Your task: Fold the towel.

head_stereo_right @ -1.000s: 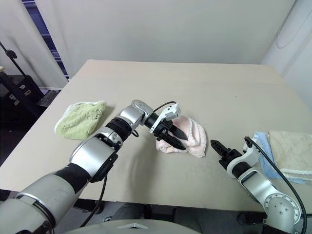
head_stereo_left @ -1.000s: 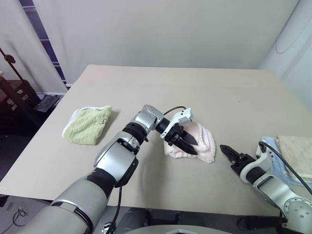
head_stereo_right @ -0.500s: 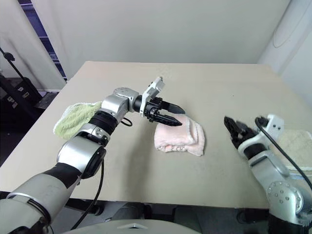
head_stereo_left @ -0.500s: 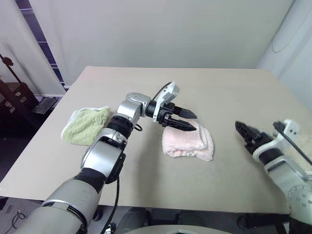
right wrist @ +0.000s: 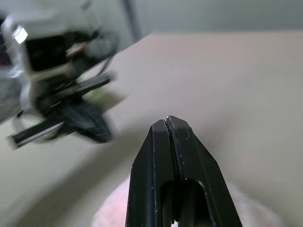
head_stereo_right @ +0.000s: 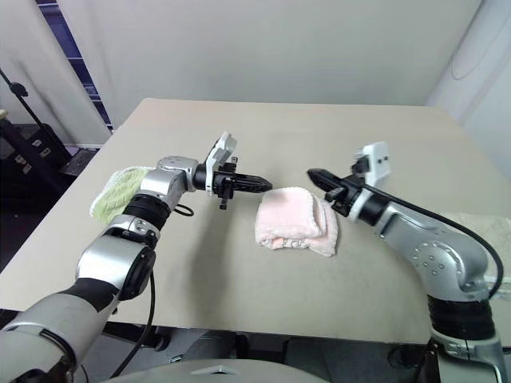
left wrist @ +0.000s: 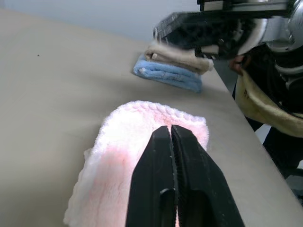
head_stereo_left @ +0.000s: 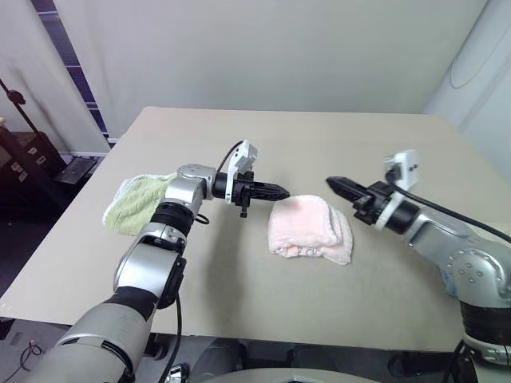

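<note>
Towel lies folded on table, between your two hands. Left hand clenched, empty, just beside towel's left edge; right hand clenched, empty, above its far right corner (both about equally near).

You are not seeing any readable text, label, brand, number or sign on anything in these views.

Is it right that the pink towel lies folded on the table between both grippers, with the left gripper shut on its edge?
Not quite. The left gripper is shut on nothing, clear of the pink towel, as the left eye view shows. The towel does lie folded between it and the right gripper.
</note>
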